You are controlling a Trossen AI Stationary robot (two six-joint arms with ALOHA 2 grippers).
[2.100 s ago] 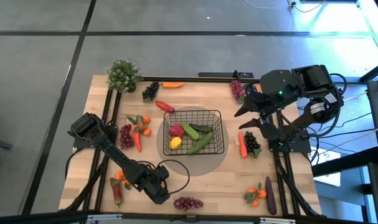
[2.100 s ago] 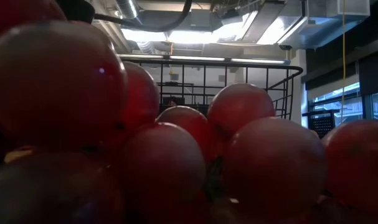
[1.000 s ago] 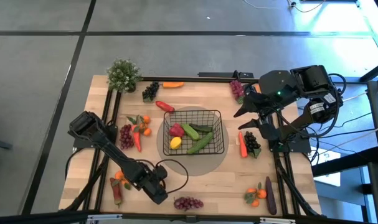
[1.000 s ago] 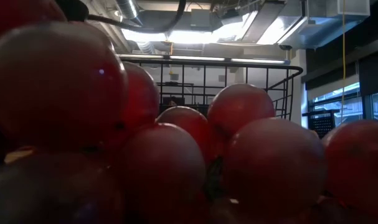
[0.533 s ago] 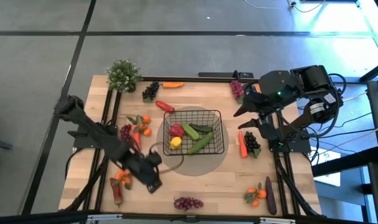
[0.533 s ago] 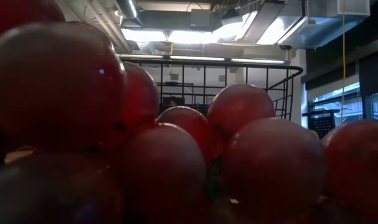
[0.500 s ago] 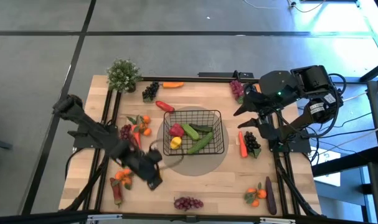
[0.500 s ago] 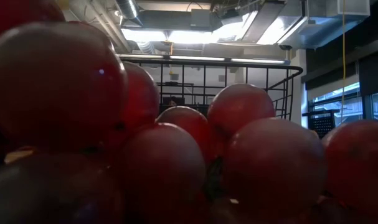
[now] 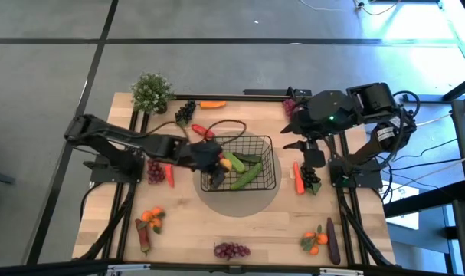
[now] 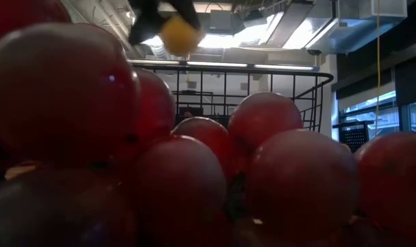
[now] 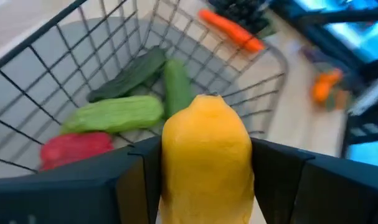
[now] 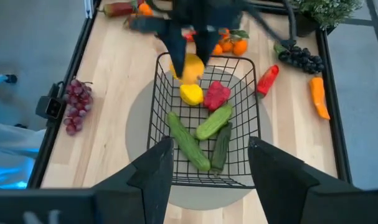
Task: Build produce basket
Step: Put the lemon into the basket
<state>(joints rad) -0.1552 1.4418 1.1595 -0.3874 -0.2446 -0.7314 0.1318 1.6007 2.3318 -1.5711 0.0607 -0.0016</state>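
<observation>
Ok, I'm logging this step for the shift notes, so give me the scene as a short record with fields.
left gripper: shut on a yellow lemon, above the basket
right gripper: open, empty, right of the basket
in basket: second lemon, red pepper, three green cucumbers
on table: grapes, carrot, eggplant

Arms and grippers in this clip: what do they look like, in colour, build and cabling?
Both arms are matte black and blocky. The left arm is slim, with a thin black cable looping off near its wrist. The right arm has a bulky housing with a small green light and black cables behind. The left gripper and right gripper have flat, dark, angular fingers.
</observation>
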